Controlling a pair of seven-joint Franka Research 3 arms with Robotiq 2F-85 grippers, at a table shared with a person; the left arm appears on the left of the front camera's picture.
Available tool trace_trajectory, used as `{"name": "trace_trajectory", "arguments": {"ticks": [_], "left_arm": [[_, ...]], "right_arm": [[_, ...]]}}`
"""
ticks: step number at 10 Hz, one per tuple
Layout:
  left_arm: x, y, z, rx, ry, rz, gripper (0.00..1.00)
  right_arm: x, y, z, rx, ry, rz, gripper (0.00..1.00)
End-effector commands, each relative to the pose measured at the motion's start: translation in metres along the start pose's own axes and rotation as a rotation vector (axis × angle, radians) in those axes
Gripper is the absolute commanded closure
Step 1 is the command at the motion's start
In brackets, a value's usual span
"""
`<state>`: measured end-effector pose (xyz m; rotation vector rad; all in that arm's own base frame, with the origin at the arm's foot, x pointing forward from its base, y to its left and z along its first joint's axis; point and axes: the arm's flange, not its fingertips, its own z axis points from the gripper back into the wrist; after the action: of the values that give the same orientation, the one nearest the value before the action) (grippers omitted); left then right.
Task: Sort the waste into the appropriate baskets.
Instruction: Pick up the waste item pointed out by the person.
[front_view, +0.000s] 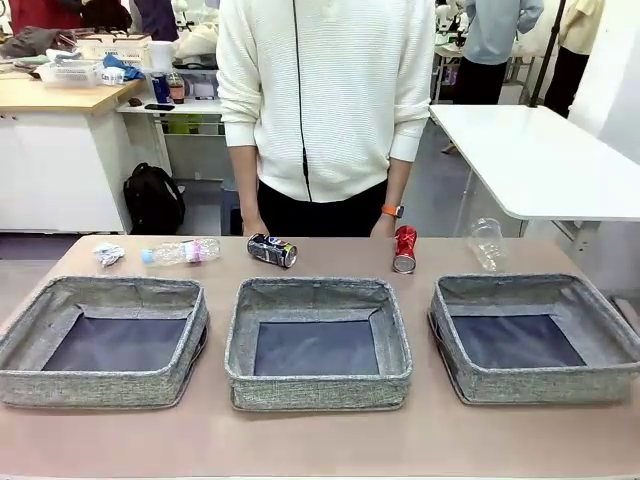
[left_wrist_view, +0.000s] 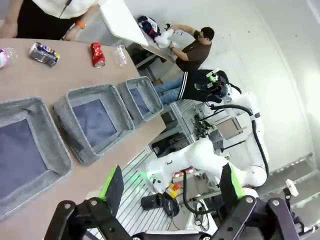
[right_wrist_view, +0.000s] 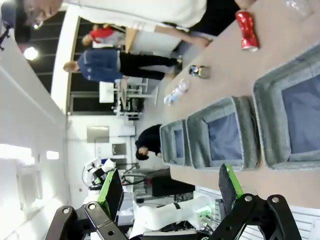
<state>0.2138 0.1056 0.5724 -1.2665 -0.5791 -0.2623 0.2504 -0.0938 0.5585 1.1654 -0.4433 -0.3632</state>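
Observation:
Three grey woven baskets stand in a row: left (front_view: 90, 385), middle (front_view: 318, 388) and right (front_view: 545, 382), all with bare dark bottoms. Behind them, along the far edge, lie a small white paper wad (front_view: 108, 253), a clear blue-capped bottle (front_view: 182, 252), a dark soda can (front_view: 272, 250), a red soda can (front_view: 404, 249) and a clear plastic cup (front_view: 487, 243). My left gripper (left_wrist_view: 172, 187) hangs open off the table's near side, well away from the baskets (left_wrist_view: 95, 120). My right gripper (right_wrist_view: 170, 187) is likewise open and holds nothing, with the red can (right_wrist_view: 247, 30) far off.
A person in a white sweater (front_view: 325, 90) stands at the far edge, hands resting near the dark can and the red can. A white table (front_view: 540, 160) stands behind on the right. A strip of bare tabletop (front_view: 320, 440) runs in front of the baskets.

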Motion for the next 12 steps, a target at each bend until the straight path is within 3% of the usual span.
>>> {"name": "trace_trajectory", "arguments": {"ticks": [1, 12], "left_arm": [[0.0050, -0.0147, -0.0017, -0.080, -0.014, -0.061, 0.00], [0.0050, -0.0147, -0.0017, -0.080, -0.014, -0.061, 0.00]], "right_arm": [[-0.0227, 0.0390, -0.0004, 0.028, 0.003, 0.053, 0.00], [-0.0227, 0.0390, -0.0004, 0.028, 0.003, 0.053, 0.00]]}}
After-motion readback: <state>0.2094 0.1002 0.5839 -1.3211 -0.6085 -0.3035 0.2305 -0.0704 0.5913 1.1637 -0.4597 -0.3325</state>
